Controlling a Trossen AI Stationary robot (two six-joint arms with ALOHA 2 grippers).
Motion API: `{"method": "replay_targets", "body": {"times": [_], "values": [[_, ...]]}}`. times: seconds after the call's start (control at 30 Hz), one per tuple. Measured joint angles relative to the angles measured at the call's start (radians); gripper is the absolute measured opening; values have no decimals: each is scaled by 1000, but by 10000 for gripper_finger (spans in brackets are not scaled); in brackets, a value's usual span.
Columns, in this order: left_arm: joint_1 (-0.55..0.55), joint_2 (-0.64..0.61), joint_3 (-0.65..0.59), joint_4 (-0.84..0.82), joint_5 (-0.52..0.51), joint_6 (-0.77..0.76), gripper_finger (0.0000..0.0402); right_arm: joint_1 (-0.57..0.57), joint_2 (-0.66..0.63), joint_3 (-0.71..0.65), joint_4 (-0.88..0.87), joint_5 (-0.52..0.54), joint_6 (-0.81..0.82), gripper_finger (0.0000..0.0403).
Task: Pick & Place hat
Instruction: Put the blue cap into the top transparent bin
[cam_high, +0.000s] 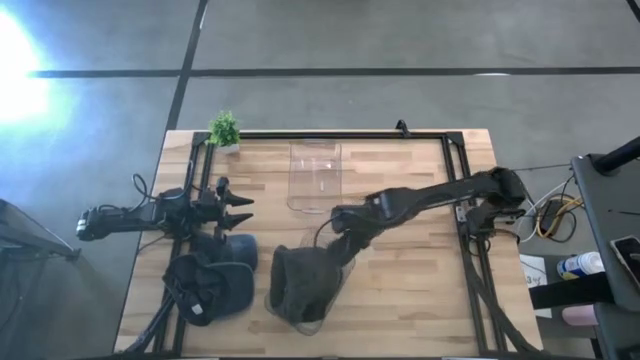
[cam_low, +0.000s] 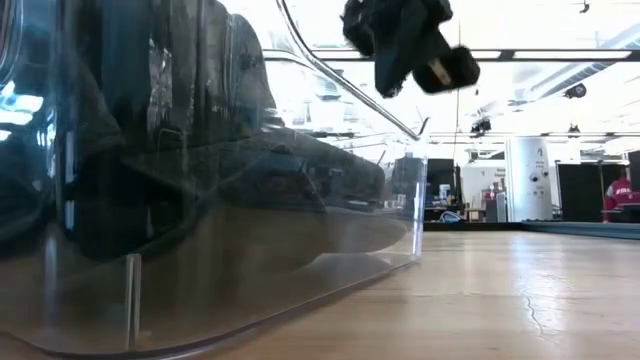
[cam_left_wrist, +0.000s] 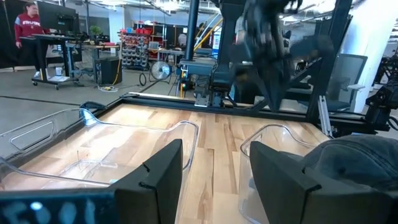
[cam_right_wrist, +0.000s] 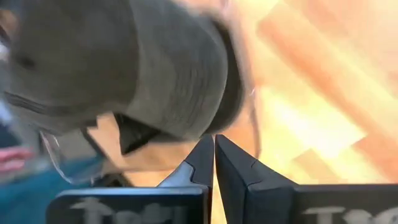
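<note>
A dark grey hat (cam_high: 303, 282) lies crown up inside a clear plastic bin (cam_high: 346, 272) near the table's near edge. In the right wrist view the hat (cam_right_wrist: 124, 68) fills the upper left beyond the fingers. My right gripper (cam_high: 338, 222) (cam_right_wrist: 214, 140) hovers shut above the hat's far right edge with nothing between its fingers. In the low view it (cam_low: 410, 40) hangs well above the bin. My left gripper (cam_high: 245, 208) (cam_left_wrist: 214, 165) waits open at the table's left, level, pointing right.
A second clear bin (cam_high: 315, 175) stands toward the far edge. Dark caps (cam_high: 212, 285) are piled at the near left, below my left arm. A small green plant (cam_high: 224, 130) sits at the far left corner. Bare wood lies right of the hat's bin.
</note>
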Motion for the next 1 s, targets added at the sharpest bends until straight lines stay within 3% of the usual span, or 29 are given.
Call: {"method": "replay_targets", "body": {"times": [0.17,0.3,0.53,0.73,0.83,1.0], "values": [[0,1,0,3,-1,0,181,8,-82,-11,-64,180,4,13],[0,2,-1,4,0,1,181,15,-94,-52,-72,215,20,13],[2,1,-1,67,-19,416,181,65,-98,-102,-46,274,43,13],[2,1,-1,69,-20,415,181,109,-100,-106,-48,319,53,13],[1,1,-1,92,-10,235,181,116,-100,-100,-47,326,54,13],[1,1,-1,155,3,-575,181,133,-110,-100,-49,376,54,13]]}}
